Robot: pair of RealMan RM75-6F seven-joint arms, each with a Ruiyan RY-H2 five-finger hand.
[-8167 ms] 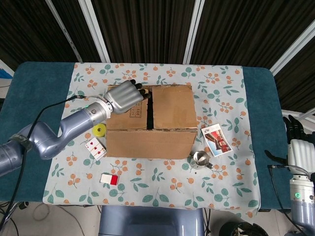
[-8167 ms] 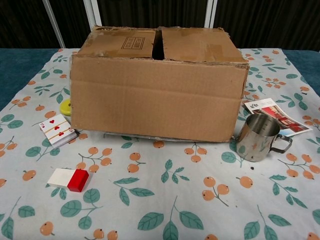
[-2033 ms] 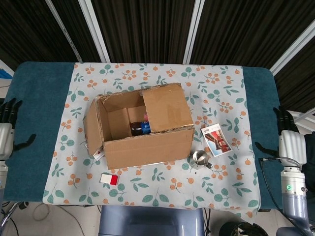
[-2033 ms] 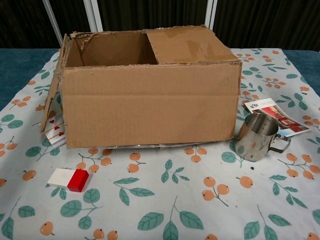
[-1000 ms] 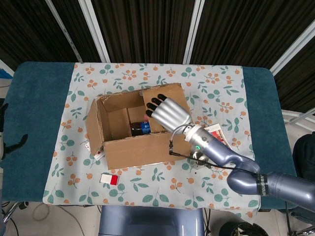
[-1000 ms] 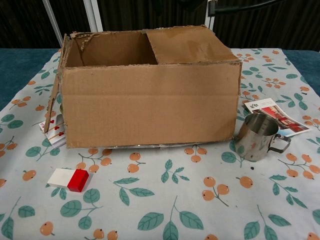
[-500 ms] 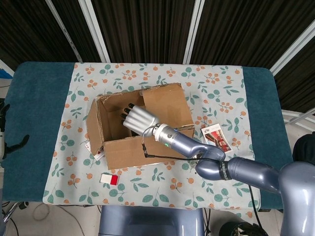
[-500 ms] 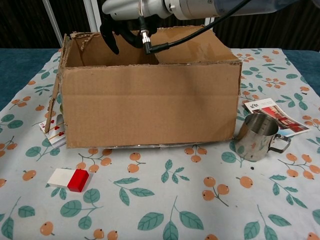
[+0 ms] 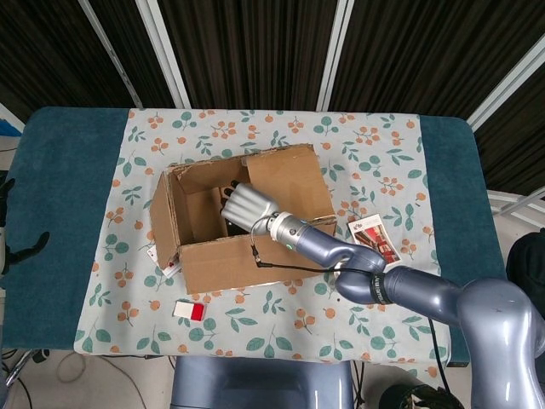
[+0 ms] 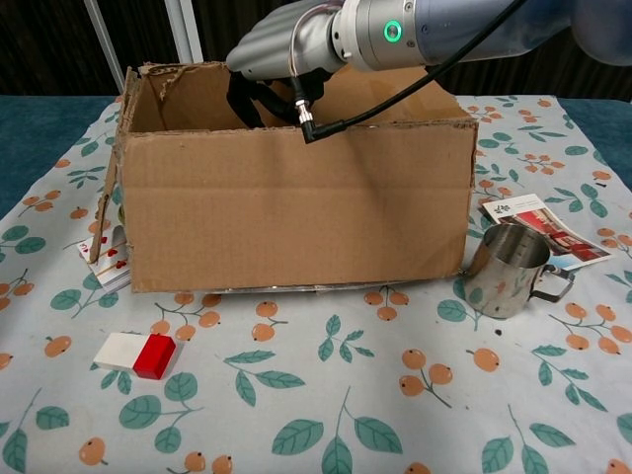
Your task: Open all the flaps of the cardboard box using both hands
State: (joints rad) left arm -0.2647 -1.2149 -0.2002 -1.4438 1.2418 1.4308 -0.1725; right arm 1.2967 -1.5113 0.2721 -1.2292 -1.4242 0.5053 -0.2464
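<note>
Leaflet [image 10: 546, 226] text unreadable; right robot hand [image 9: 248, 204] in cardboard box [image 10: 296, 207]

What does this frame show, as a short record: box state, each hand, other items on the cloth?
box: cardboard box on the floral cloth, left flap folded outward, right flap lying flat over the top
right hand: right hand reaching into the open half beside the closed flap's edge; grasp unclear
left hand: left hand only partly visible at the left frame edge, away from the box
other items: metal cup, booklet, playing cards, red and white block
</note>
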